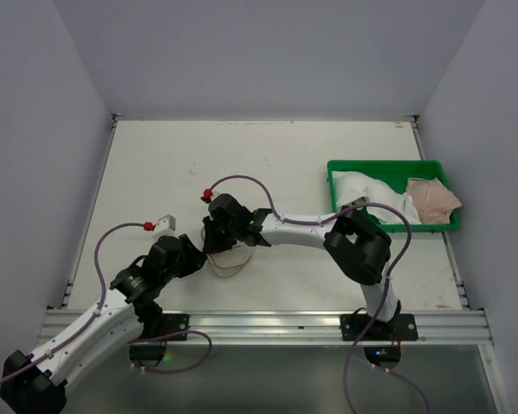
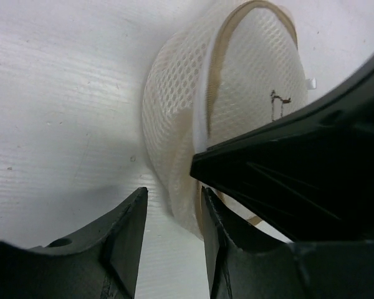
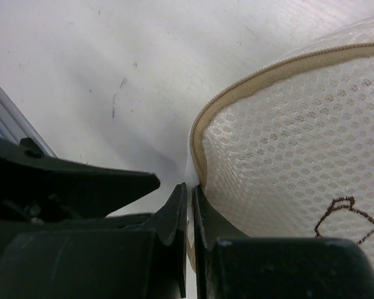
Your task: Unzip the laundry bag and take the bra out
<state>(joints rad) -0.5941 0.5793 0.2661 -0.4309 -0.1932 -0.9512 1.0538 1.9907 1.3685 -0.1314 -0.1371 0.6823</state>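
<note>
Crowding over the laundry bag (image 1: 227, 266), both arms hide most of it from above. It sits on the table (image 1: 155, 164) near the front edge, left of centre. Its contents cannot be made out through the mesh. The right gripper (image 3: 188, 190) is clamped on the bag's white edge beside the beige zip rim (image 3: 262, 78). The left gripper (image 2: 172, 202) stands parted, gripping nothing, the bag just beyond it. The green tray (image 1: 384, 162) holds white bundles (image 1: 363, 188) and pink fabric (image 1: 433, 198).
</note>
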